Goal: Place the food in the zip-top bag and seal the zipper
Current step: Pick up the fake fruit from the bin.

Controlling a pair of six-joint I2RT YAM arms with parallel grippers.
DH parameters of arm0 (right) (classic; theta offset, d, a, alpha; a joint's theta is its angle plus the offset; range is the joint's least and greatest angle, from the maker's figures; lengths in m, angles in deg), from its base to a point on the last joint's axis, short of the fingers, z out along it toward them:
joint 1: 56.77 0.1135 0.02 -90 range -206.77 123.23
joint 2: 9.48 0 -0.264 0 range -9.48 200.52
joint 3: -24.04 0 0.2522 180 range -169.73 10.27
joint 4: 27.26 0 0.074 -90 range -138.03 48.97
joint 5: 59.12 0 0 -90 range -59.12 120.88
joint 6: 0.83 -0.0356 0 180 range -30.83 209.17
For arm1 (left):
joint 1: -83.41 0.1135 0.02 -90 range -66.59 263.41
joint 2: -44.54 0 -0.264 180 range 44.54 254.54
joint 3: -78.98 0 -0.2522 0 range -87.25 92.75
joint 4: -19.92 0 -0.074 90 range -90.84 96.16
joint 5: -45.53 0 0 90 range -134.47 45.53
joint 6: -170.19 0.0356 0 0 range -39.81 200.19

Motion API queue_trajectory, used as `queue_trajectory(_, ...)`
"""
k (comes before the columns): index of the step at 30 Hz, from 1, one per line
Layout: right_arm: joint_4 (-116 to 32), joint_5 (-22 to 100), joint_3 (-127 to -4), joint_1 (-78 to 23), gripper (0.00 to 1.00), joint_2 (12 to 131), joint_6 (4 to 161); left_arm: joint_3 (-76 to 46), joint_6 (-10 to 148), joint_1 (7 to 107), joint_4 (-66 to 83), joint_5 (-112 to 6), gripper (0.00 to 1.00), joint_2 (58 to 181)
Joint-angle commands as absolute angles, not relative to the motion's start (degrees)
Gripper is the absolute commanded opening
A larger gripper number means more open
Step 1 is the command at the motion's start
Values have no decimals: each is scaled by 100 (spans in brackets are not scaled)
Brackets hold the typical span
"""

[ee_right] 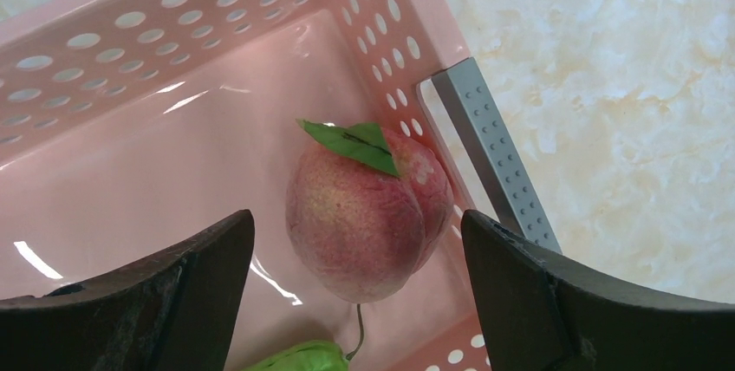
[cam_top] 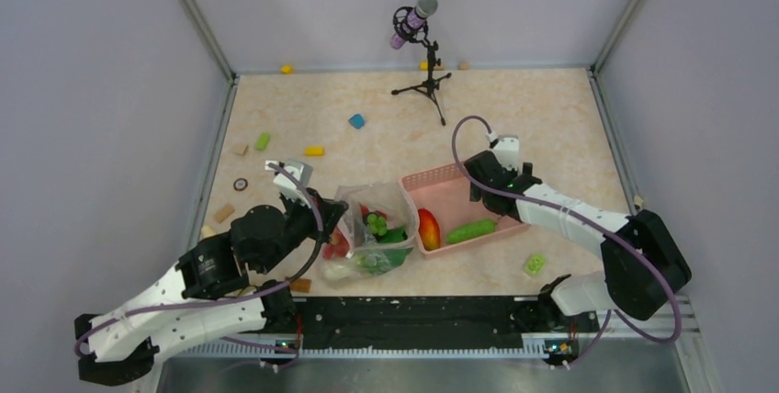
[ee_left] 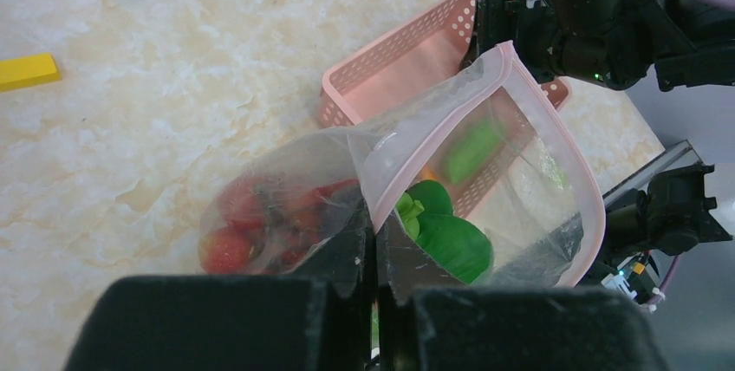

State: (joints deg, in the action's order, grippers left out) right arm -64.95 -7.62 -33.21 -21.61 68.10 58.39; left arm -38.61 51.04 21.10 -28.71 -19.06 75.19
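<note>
The clear zip-top bag (cam_top: 372,228) lies left of the pink basket (cam_top: 441,177), its mouth held open towards the basket. My left gripper (ee_left: 377,258) is shut on the bag's mouth edge (ee_left: 555,128), where the zipper strip runs. Inside the bag are green bok choy (ee_left: 451,237) and red berries and chillies (ee_left: 251,224). A mango (cam_top: 428,228) and a cucumber (cam_top: 471,230) lie in the basket. My right gripper (ee_right: 357,215) is open inside the basket, one finger on each side of a pink fruit (ee_right: 368,211) and not touching it.
A microphone on a tripod (cam_top: 418,35) stands at the back. Small blocks lie on the table: blue (cam_top: 356,121), yellow (cam_top: 314,151), green (cam_top: 263,140). A green piece (cam_top: 534,264) lies near the front right. Walls close in three sides.
</note>
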Motion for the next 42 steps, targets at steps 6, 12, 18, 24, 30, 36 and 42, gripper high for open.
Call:
queue_trajectory(6,-6322,-664,-3278,-2410,84,6952,5625,-3925,5233,2099,-2498,-1869,0,7393)
queue_trajectory(12,-6235,-630,-3230,-2483,69,6986,5621,-3953,5233,2099,-2489,-1827,0,7320)
queue_trajectory(18,-6189,-613,-3249,-2487,43,7081,5666,-3960,5242,2098,-2491,-1802,0,7309)
queue_trajectory(24,-6148,-492,-3232,-2487,27,6919,5680,-3957,5258,2093,-2487,-1779,0,7303)
queue_trajectory(30,-5644,90,-2973,-2486,20,6287,5985,-3971,5283,2100,-2487,-1732,0,7334)
queue_trajectory(36,-4921,1357,-2608,-2487,20,5030,6443,-3966,5303,2096,-2496,-1639,0,7307)
queue_trajectory(42,-3220,3931,-1835,-2487,20,3190,6603,-3969,5333,2099,-2461,-1700,0,7352)
